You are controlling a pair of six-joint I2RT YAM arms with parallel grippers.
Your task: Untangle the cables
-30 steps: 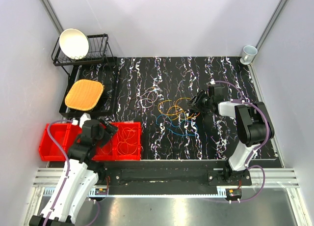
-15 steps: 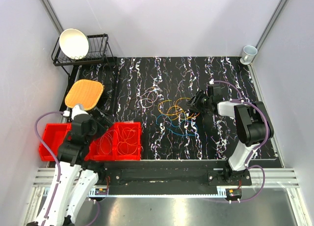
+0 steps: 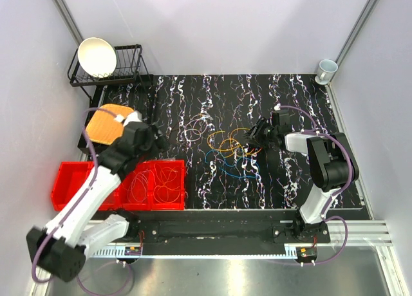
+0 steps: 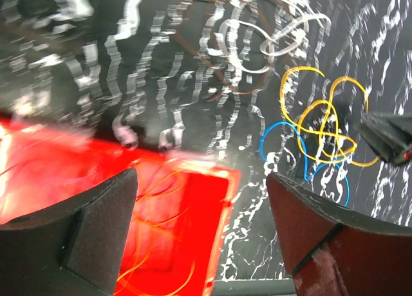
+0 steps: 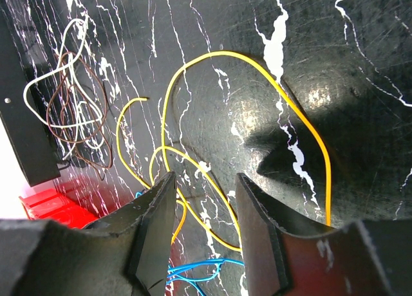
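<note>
The cables lie tangled mid-mat: yellow and orange loops (image 3: 226, 145), blue loops (image 3: 233, 169) in front of them, whitish and purple-brown loops (image 3: 195, 129) to the left. My right gripper (image 3: 252, 139) is open at the tangle's right edge. In the right wrist view its jaws (image 5: 206, 180) straddle a yellow cable (image 5: 193, 170) without closing on it. My left gripper (image 3: 156, 141) is open and empty, above the far rim of the red bin. In its wrist view (image 4: 201, 180) the yellow loops (image 4: 327, 122) and blue loops (image 4: 283, 141) lie ahead to the right.
Red bins (image 3: 72, 180) stand at the near left; the right-hand one (image 3: 179, 180) holds orange cable loops (image 3: 167, 183). A black dish rack (image 3: 129, 64) with a white bowl (image 3: 96, 56) and an orange pad (image 3: 106, 123) are at the far left. A mug (image 3: 326, 69) stands far right.
My left arm has swung from over the red bins up and to the right, onto the mat's left edge. The right gripper and the cables have barely moved.
</note>
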